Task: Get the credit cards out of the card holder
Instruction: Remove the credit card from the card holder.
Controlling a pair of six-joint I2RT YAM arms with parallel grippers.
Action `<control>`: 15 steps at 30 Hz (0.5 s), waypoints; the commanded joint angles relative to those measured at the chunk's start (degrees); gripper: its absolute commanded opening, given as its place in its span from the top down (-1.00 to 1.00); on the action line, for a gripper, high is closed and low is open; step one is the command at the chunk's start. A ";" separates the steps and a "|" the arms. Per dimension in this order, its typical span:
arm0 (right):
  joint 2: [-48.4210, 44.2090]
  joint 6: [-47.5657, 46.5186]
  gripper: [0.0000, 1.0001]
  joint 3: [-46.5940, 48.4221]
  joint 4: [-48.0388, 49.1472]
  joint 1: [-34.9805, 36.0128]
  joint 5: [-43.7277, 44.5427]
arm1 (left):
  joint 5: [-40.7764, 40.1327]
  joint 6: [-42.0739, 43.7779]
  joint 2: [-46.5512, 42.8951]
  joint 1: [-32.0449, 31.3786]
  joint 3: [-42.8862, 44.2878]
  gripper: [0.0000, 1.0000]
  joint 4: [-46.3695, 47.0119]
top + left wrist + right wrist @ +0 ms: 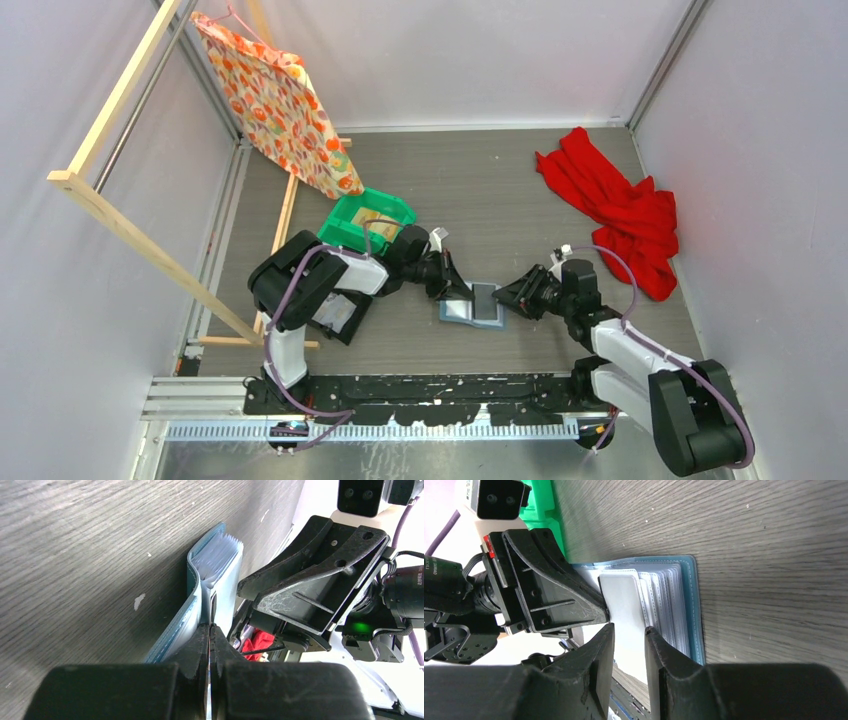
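The blue-teal card holder (pixel 458 312) lies open on the table between my two arms. In the top view a dark grey card (pixel 485 302) rests on its right half. My left gripper (pixel 210 628) is shut on a thin leaf at the edge of the card holder (pixel 192 575), whose clear sleeves (pixel 220 552) fan upward. My right gripper (pixel 629 630) is open at the opposite edge of the card holder (pixel 694 600), and a pale card (pixel 621 600) shows in the gap between its fingers. The left gripper (pixel 606 614) touches that card's far edge.
A green plastic bin (pixel 352 222) stands just behind the left arm. A red cloth (pixel 620 205) lies at the back right. A patterned cloth (pixel 280 100) hangs on a wooden rack (pixel 130 235) along the left side.
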 commanded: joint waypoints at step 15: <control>6.95 -4.94 0.50 0.80 0.44 0.12 2.44 | 1.11 4.01 -4.35 0.40 -0.44 0.99 -2.31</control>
